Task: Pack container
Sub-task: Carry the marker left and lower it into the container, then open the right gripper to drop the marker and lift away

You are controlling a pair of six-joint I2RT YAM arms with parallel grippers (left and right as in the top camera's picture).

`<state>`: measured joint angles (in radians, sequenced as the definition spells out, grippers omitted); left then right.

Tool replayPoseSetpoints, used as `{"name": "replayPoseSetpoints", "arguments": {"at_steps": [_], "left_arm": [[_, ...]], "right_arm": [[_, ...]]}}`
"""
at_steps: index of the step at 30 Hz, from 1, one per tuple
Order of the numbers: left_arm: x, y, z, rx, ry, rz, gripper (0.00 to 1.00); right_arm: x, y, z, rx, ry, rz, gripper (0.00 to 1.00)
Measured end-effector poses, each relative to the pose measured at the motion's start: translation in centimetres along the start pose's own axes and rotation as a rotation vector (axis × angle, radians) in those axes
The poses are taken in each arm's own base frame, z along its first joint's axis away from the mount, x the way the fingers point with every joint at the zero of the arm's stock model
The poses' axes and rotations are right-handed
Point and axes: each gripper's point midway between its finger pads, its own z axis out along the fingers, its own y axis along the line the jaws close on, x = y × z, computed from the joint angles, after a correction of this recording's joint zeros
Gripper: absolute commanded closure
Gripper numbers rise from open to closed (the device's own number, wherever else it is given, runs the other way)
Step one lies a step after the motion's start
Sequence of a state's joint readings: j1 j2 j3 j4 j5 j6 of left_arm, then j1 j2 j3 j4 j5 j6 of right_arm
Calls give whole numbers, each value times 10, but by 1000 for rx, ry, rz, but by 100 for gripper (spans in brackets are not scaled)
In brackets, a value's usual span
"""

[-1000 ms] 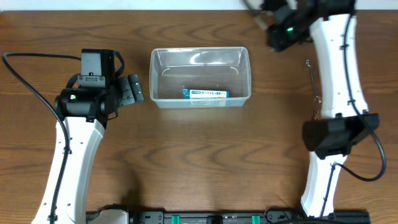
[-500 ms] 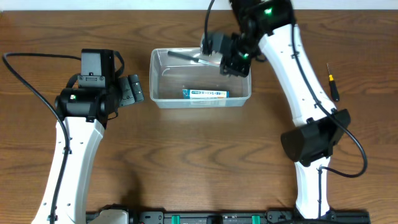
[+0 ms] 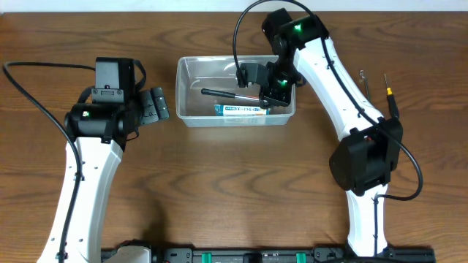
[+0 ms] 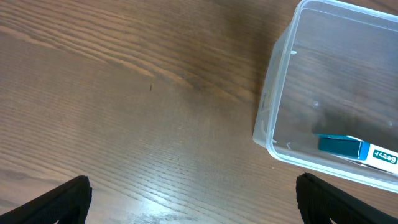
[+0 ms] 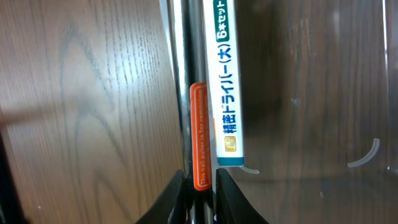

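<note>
A brown wooden table (image 3: 219,183) fills the frame. The clear plastic container (image 3: 178,88) stands at upper centre of the overhead view, open side up. A blue-and-white box (image 3: 241,110) lies inside it against the lower wall.

The right gripper (image 3: 248,91) reaches into the container's right half. Its jaws are narrow and clamped on a thin dark tool (image 3: 219,93) with an orange label. The shaft points left, just above the box. In the right wrist view the tool (image 5: 199,137) runs alongside the box (image 5: 225,81).

The left gripper (image 3: 155,106) hangs just left of the container with its jaws spread wide and nothing between them.

A slim screwdriver (image 3: 390,102) lies near the right edge.
</note>
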<state>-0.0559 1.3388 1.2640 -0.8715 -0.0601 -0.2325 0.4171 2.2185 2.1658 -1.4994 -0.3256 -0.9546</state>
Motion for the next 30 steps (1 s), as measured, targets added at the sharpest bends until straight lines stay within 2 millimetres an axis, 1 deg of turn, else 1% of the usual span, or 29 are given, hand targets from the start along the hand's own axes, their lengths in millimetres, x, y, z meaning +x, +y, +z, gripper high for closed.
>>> {"name": "replayPoseSetpoints", "arguments": {"at_steps": [9,21,30], "left_arm": [[0,0,0,0,0,0,2],[0,0,0,0,0,0,2],[0,0,0,0,0,0,2]], "right_arm": [[-7,-10,0,40,-29,-16,94],[-7,-10,1,39,-27,-16,94],[-4,-9,6,27,-19,-10,95]]}}
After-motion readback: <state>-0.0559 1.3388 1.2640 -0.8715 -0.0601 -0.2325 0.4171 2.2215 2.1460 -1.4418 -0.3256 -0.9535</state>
